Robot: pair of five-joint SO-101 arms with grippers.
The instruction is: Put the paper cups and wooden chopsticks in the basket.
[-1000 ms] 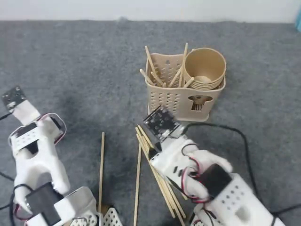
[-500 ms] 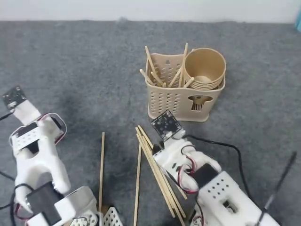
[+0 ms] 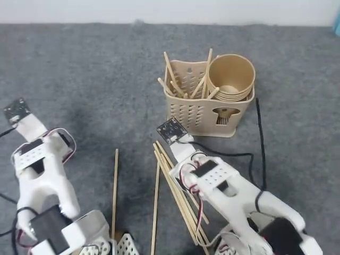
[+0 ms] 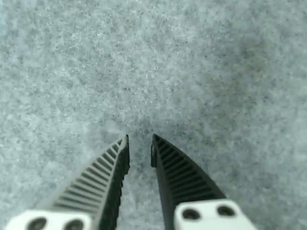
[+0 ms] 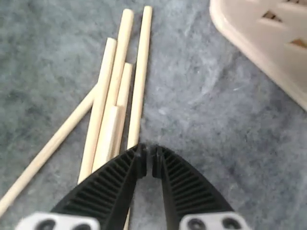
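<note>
Beige perforated basket (image 3: 194,114), upright on the grey carpet (image 3: 79,69); its right compartment holds a nested stack of tan paper cups (image 3: 231,74), mouths up; its left compartment holds several leaning chopsticks (image 3: 172,74); a loose bundle of chopsticks (image 3: 178,196) lies flat near the basket's front; two single chopsticks (image 3: 115,186) lie beside it.

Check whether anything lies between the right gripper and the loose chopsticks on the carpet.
Nothing visible does. The right gripper has its tips right at the nearest of the loose chopsticks, with bare carpet around them; the basket stands apart.
</note>
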